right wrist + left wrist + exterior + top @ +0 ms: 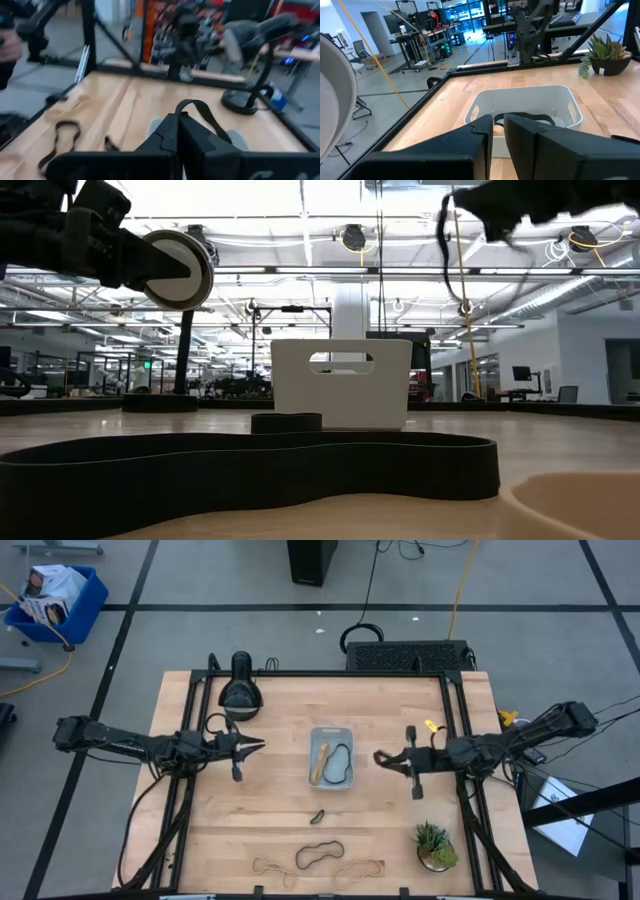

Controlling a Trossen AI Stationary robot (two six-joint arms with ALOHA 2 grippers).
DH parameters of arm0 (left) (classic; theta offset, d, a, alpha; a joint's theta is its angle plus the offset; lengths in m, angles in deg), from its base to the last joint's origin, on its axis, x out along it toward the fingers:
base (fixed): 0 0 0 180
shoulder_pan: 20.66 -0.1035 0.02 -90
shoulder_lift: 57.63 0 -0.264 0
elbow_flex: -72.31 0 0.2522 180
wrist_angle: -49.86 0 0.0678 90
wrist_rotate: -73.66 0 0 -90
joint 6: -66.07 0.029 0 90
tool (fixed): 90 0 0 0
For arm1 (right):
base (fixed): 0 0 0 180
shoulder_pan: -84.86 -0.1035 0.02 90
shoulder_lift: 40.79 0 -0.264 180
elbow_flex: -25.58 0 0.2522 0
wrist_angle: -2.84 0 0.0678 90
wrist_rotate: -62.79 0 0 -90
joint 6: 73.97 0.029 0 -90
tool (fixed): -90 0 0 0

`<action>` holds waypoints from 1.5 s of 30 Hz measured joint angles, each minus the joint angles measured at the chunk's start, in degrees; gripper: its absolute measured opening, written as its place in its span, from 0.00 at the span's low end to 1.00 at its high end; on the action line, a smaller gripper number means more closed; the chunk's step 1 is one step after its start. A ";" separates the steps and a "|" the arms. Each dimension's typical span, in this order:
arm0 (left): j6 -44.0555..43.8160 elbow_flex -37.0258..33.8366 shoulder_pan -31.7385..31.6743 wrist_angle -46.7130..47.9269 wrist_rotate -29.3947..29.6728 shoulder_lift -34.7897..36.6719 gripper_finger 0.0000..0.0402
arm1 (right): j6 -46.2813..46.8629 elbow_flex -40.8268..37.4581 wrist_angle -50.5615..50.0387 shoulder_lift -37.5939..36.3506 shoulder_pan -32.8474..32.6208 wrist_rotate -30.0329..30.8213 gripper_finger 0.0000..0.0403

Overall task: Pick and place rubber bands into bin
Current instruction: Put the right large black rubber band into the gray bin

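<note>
Rubber bands sit in two places on my screens. From above, one tan band [322,761] and one black band [341,764] lie inside the bin [331,732], which rests near the middle of the frame on the wooden table [280,710]. More lie along the lower edge of that frame: a small dark band [317,816] just below the bin, a black loop [320,855] lower still, and tan loops [268,866] on either side of it.

My right gripper [383,758] hangs just right of the bin, fingers pinched together on another black band [200,112], whose loop arches up from the closed fingertips in the right wrist view. In the low view it dangles from the gripper at the upper right of the frame.

My left gripper [257,744] is parked left of the bin, well apart from it, its two fingers [470,145] nearly together with only a thin gap and nothing between them.

A potted succulent [435,845] stands at the lower right of the overhead frame, and a black desk lamp [240,688] at the upper left of the table.
</note>
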 joint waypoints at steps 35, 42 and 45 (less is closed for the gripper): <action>1.64 0.00 0.00 -0.50 0.20 0.00 0.14 | 2.61 -2.26 19.89 14.59 8.07 0.04 0.00; 1.22 0.00 0.00 -0.47 0.20 0.00 0.14 | -1.85 13.01 17.60 31.92 8.07 -1.01 0.00; 1.20 0.00 0.00 -0.41 0.20 -0.01 0.14 | -1.27 15.62 16.44 37.34 9.08 -3.00 0.00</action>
